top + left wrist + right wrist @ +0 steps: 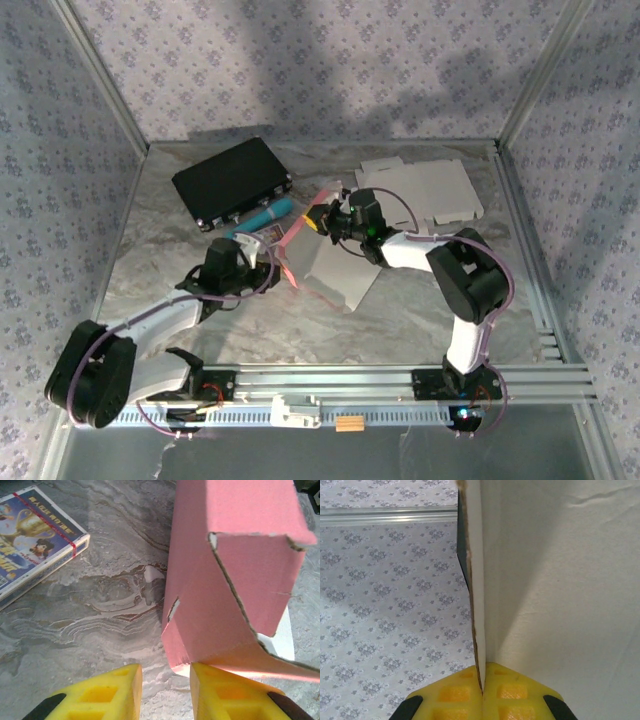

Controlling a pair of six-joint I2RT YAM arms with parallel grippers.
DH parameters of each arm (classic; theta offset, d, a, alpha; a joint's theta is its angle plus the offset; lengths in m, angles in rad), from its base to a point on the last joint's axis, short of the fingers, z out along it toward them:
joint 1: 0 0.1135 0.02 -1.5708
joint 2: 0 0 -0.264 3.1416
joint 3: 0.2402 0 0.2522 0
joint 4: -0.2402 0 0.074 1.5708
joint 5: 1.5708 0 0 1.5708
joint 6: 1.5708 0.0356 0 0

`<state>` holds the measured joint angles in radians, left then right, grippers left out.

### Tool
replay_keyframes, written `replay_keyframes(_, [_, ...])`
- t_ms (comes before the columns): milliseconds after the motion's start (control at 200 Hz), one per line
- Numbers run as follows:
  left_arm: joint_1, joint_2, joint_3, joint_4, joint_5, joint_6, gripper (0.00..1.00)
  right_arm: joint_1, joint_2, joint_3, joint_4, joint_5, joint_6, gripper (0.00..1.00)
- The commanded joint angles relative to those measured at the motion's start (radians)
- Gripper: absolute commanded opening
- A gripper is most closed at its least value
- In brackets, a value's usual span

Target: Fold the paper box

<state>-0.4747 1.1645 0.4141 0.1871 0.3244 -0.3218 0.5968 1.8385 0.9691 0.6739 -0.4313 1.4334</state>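
Paper box [335,272], pink outside and partly folded, is seen near the table's [420,320] middle. A closed black case [232,182] lies toward the far left corner. One box wall is pinched by the fully closed right gripper [482,690]. The left gripper [166,690], kept low and slightly parted, grips nothing beside the box's corner.

The paper box [340,275] lies mid-table [420,310], the case [232,183] at its ten o'clock, flat cardboard [425,190] at its one o'clock.

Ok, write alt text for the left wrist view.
A partly folded pink cardboard box stands on a grey marbled table, its near corner just ahead of the gap between the yellow fingers of the open left claw. A pack of cards lies at upper left.
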Motion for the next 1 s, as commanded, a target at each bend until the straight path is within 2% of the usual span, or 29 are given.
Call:
replay_keyframes(0, [-0.013,0.029,0.019,0.087,0.001,0.024,0.32,0.001,0.016,0.006,0.042,-0.020,0.027,0.00])
replay_keyframes(305, [-0.075,0.071,0.060,0.109,-0.072,0.021,0.35,0.001,0.051,-0.003,0.144,0.012,0.087,0.00])
replay_keyframes(455, [-0.079,0.073,0.064,0.096,-0.182,0.007,0.36,0.002,0.056,-0.006,0.163,0.027,0.108,0.00])
replay_keyframes(675, [-0.080,0.128,0.079,0.147,-0.189,-0.022,0.38,0.008,0.072,-0.032,0.205,0.057,0.138,0.00])
replay_keyframes(994, [-0.082,0.164,0.084,0.166,-0.269,-0.046,0.40,0.027,0.129,-0.045,0.320,0.105,0.159,0.00])
